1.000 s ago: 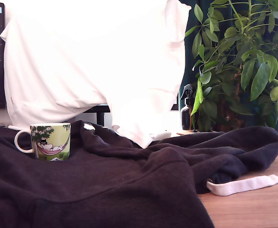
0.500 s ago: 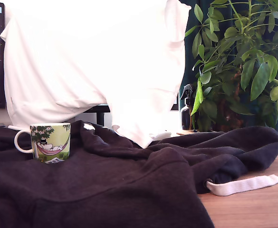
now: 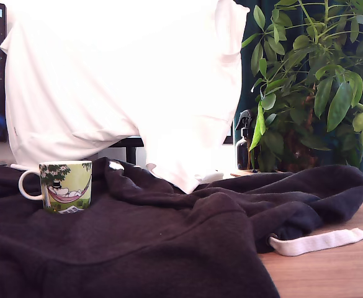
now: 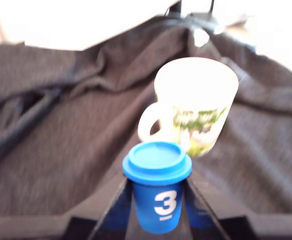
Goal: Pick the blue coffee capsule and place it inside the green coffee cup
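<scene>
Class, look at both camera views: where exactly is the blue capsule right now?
In the wrist view, the blue capsule sits upright between the claw's fingers, before the green cup.

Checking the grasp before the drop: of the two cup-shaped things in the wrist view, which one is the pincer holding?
The blue coffee capsule, marked 3, sits between the pincer's fingers. The green coffee cup, with its white handle, stands free on the dark cloth beyond.

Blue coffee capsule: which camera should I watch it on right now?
The wrist view. There the blue coffee capsule fills the foreground, gripped upright, with the green coffee cup just beyond. The exterior view offers only a blue blur at its left edge.
</scene>
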Robot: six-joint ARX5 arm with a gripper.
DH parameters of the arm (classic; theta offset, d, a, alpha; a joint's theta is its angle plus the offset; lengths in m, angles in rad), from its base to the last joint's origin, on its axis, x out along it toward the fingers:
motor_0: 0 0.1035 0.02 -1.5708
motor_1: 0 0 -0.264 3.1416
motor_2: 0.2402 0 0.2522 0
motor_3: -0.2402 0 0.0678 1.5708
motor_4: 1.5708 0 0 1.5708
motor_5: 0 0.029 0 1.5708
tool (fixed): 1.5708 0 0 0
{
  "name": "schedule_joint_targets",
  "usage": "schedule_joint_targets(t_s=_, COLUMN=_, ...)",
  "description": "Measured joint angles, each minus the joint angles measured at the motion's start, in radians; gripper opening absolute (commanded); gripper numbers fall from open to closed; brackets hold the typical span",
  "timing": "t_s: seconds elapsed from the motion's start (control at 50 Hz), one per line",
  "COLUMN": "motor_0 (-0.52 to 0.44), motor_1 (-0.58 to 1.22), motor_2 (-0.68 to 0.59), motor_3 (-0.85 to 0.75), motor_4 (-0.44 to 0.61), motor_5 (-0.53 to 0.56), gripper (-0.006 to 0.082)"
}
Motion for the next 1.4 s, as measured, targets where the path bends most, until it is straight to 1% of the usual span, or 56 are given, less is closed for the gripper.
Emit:
schedule_joint_targets(t_s=0.04, motor_0=0.0, motor_1=0.0, motor_2=0.017, motor_3=0.021, motor_4=0.011, motor_5=-0.002, gripper=0.0188)
schedule_joint_targets(t_s=0.24, motor_0=-0.024, motor_1=0.017, motor_2=0.056, motor_3=0.057, motor_4=0.018, motor_5=-0.023, gripper=0.0188)
schedule_joint_targets(t_s=0.52, motor_0=-0.099, motor_1=0.253, motor_2=0.074, motor_3=0.219, motor_4=0.019, motor_5=-0.037, gripper=0.0188)
schedule_joint_targets(t_s=0.72, motor_0=-0.105, motor_1=0.42, motor_2=0.179, motor_3=0.225, motor_4=0.018, motor_5=-0.036, gripper=0.0188)
schedule_joint_targets(t_s=0.92, motor_0=-0.105, motor_1=0.493, motor_2=0.251, motor_3=0.229, motor_4=0.018, motor_5=-0.036, gripper=0.0188)
schedule_joint_targets(t_s=1.08, motor_0=-0.104, motor_1=0.523, motor_2=0.284, motor_3=0.206, motor_4=0.018, motor_5=-0.036, gripper=0.0191)
schedule_joint_targets(t_s=1.1, motor_0=-0.104, motor_1=0.523, motor_2=0.286, motor_3=0.2, motor_4=0.018, motor_5=-0.036, gripper=0.0209)
schedule_joint_targets(t_s=1.12, motor_0=-0.104, motor_1=0.523, motor_2=0.288, motor_3=0.192, motor_4=0.018, motor_5=-0.036, gripper=0.0254)
schedule_joint_targets(t_s=1.16, motor_0=-0.105, motor_1=0.523, motor_2=0.292, motor_3=0.174, motor_4=0.018, motor_5=-0.034, gripper=0.039)
schedule_joint_targets(t_s=1.2, motor_0=-0.104, motor_1=0.523, motor_2=0.296, motor_3=0.159, motor_4=0.018, motor_5=-0.031, gripper=0.0569)
schedule_joint_targets(t_s=1.24, motor_0=-0.104, motor_1=0.523, motor_2=0.302, motor_3=0.135, motor_4=0.018, motor_5=-0.029, gripper=0.0691)
schedule_joint_targets(t_s=1.26, motor_0=-0.104, motor_1=0.523, motor_2=0.306, motor_3=0.122, motor_4=0.018, motor_5=-0.029, gripper=0.0731)
schedule_joint_targets(t_s=1.3, motor_0=-0.105, motor_1=0.524, motor_2=0.317, motor_3=0.089, motor_4=0.018, motor_5=-0.029, gripper=0.0768)
schedule_joint_targets(t_s=1.4, motor_0=-0.105, motor_1=0.524, motor_2=0.349, motor_3=0.029, motor_4=0.018, motor_5=-0.029, gripper=0.077)
